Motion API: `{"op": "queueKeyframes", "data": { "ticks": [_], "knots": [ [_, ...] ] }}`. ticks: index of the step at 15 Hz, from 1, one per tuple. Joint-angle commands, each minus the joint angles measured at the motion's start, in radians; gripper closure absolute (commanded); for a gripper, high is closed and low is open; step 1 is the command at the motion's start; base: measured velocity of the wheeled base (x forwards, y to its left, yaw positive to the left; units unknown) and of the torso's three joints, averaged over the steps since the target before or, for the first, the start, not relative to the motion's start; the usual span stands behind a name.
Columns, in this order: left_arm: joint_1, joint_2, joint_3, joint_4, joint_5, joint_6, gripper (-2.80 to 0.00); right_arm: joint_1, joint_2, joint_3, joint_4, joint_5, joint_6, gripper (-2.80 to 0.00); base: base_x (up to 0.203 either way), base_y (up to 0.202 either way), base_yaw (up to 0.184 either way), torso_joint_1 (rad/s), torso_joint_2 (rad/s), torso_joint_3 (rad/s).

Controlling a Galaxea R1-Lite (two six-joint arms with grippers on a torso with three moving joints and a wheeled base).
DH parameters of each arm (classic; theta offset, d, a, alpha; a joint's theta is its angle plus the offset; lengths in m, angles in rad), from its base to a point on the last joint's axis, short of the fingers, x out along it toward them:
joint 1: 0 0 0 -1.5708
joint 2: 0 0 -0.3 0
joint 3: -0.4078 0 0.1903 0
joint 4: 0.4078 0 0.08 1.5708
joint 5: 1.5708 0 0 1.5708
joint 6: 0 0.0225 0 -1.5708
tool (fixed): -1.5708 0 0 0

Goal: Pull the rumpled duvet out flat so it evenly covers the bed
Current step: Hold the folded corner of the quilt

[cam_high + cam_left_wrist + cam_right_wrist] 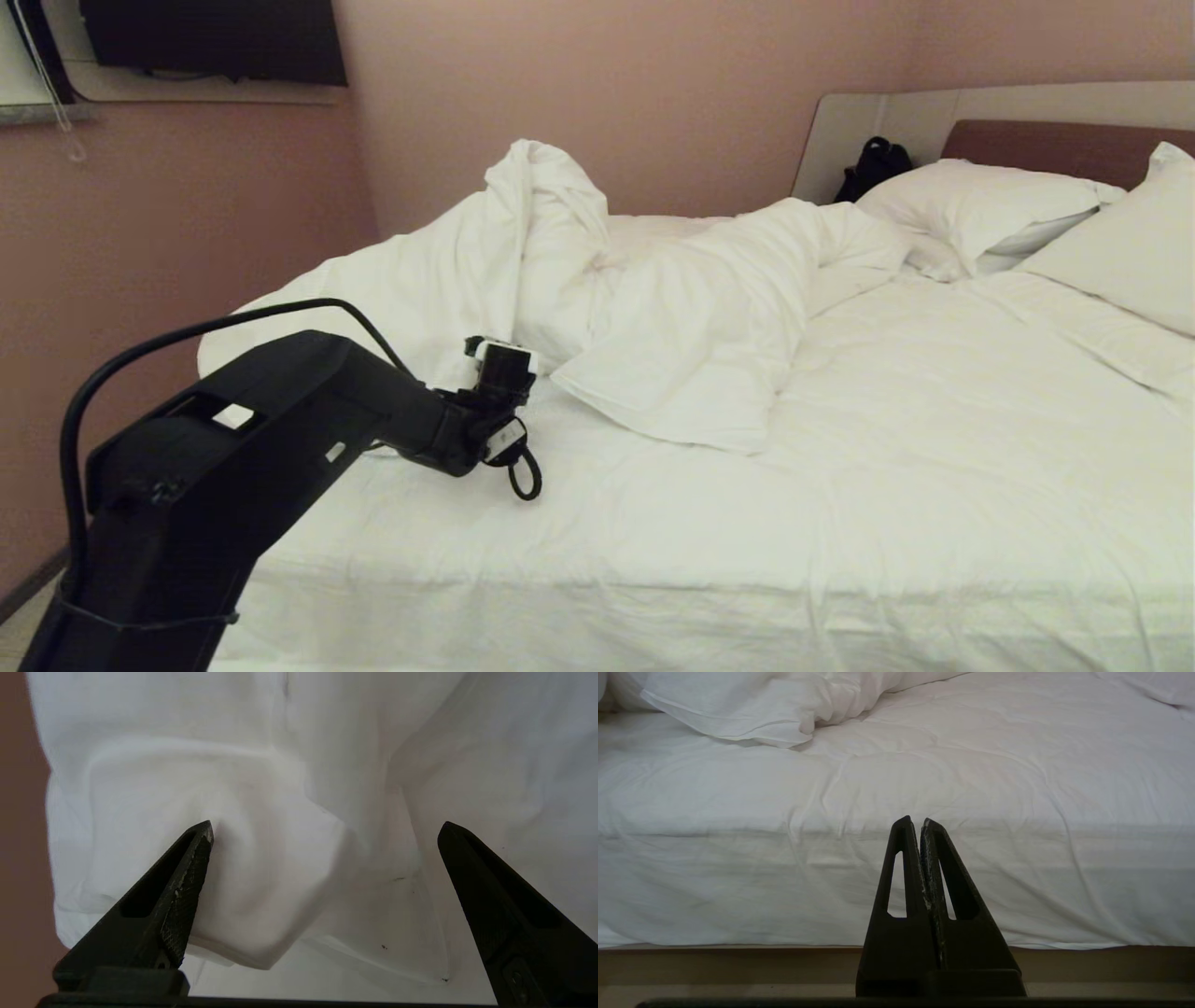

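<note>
Both jaws of the left gripper (325,828) gape wide, perhaps brushing the duvet (261,812).

The black left arm (280,439) reaches out from the lower left over the near corner of the bed (840,523), the wide white-sheeted double bed. Its black two-fingered left gripper (325,830) stands spread wide, fingertips (205,833) at the white folds. The black right gripper (916,821) hangs low before the bed's near side, fingers pressed together.

**White on white, black tool**

I am looking past my black left gripper (325,828) at a plain white duvet (261,812) lying before its tips. Beyond it, white pillows (980,210) are resting against a brown panel (1055,149) and pink walls (579,84).
</note>
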Motion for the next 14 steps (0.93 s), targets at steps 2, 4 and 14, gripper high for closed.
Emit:
{"op": "queueKeyframes", "data": {
  "ticks": [2,4,14],
  "knots": [
    [0.008,0.012,-0.020,-0.002,0.026,0.001,-2.80,0.000,0.000,0.000,0.000,0.000,0.000,0.00,0.000,0.000,0.000,0.000,0.00,0.000],
    [0.017,0.014,-0.020,-0.002,0.029,-0.001,-2.80,0.000,0.000,0.000,0.000,0.000,0.000,0.00,0.000,0.000,0.000,0.000,0.00,0.000],
    [0.085,0.006,-0.011,-0.003,0.036,-0.004,-2.80,0.000,0.000,0.000,0.000,0.000,0.000,0.00,0.000,0.000,0.000,0.000,0.00,0.000]
  ]
}}
